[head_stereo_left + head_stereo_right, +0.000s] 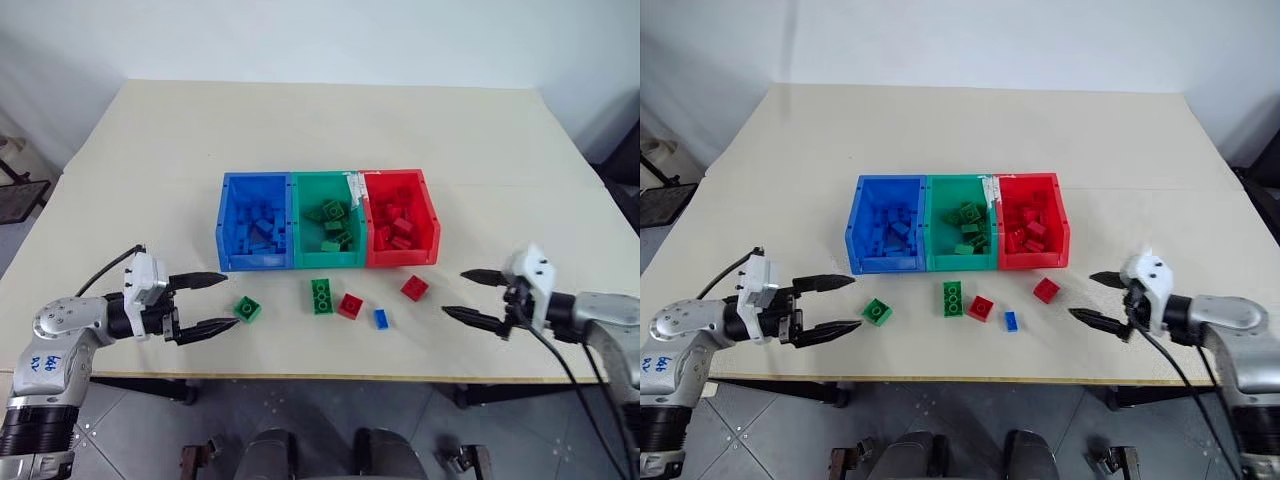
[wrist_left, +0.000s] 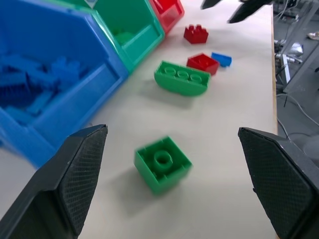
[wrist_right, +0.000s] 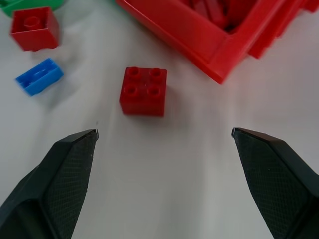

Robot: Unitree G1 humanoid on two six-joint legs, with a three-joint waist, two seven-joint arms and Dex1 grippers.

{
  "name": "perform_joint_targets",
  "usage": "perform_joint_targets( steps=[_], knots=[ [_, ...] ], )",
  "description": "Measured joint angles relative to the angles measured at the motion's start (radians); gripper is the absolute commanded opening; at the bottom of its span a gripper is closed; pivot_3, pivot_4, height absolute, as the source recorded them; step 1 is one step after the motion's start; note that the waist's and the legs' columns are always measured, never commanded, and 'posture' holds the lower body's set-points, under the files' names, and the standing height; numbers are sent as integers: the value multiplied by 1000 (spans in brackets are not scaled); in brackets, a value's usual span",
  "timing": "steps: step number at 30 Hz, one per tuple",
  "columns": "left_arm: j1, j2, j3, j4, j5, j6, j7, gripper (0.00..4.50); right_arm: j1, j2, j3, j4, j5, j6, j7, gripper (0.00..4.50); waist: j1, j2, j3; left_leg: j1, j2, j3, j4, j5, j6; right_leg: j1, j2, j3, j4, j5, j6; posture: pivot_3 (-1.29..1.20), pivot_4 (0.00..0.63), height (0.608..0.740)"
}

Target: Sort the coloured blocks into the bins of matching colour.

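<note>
Blocks remain loose on the table near the bins (image 1: 328, 262): a green square block (image 1: 247, 308) at the left, an oblong green block (image 1: 322, 295), a red block (image 1: 350, 305), a small blue block (image 1: 380, 318) and a red studded block (image 1: 414, 287) at the right. My left gripper (image 1: 213, 302) faces the green square, jaws wide, empty; my right gripper (image 1: 472, 296) faces the studded red one, equally wide, empty. I judge each should straddle its block squarely before closing.
</note>
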Motion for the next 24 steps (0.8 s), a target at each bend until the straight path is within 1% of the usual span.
perform_joint_targets(
  steps=[3, 8, 11, 12, 14, 18, 20, 24],
  knots=[
    [35, 2, 26, -39, -12, 18, 15, 4465, -27, 59, 53, 42, -29, -7, -32, 4500, 0, 0, 0, 0, 0, -1, 1, 0, 0, 0, 0, 0, 0, 0, 0, 0, 150, 740],
    [68, 5, 58, -86, -22, 35, 35, 4465, -68, 107, 74, 84, -55, -43, -59, 4500, -5, 0, 0, 0, 0, 0, 1, 0, 0, 0, 0, 0, 1, 0, 0, 0, 150, 740],
    [73, 5, 62, -96, -24, 41, 44, 4500, -94, 144, 84, 107, -71, -55, -81, 3913, -9, -1, 0, 1, 1, 0, 1, 0, 0, 0, 1, 0, 1, 0, 0, 0, 150, 740],
    [73, 5, 62, -98, -24, 42, 47, 4500, -95, 147, 85, 107, -73, -54, -92, 3517, -9, -1, 0, 1, 1, 0, 0, 0, -1, 0, 1, 0, 1, 0, 0, 0, 150, 740],
    [73, 5, 65, -99, -25, 45, 51, 4500, -95, 152, 83, 106, -77, -52, -110, 2917, -9, -1, 0, 1, 1, 0, 0, 0, -1, 0, 1, 0, 2, 0, 0, 0, 150, 740],
    [70, 5, 64, -99, -30, 46, 51, 4500, -71, 157, 71, 81, -78, -51, -119, 1476, -7, -1, -1, 1, 1, 0, 0, 0, -1, 0, 1, 0, 1, 0, 0, 0, 150, 740],
    [64, 5, 63, -98, -32, 46, 51, 4500, -35, 149, 63, 38, -64, -42, -115, 1439, -4, -1, -1, 0, 1, -1, 0, 0, -1, 0, 0, 0, 1, 0, 0, 0, 150, 740],
    [55, 5, 62, -92, -32, 45, 48, 4500, 48, 93, 31, -93, -7, 1, -73, 1440, -2, 0, 0, 0, 0, -1, 1, 0, 0, 0, 0, 0, 1, 0, 0, 0, 150, 740]
  ],
)
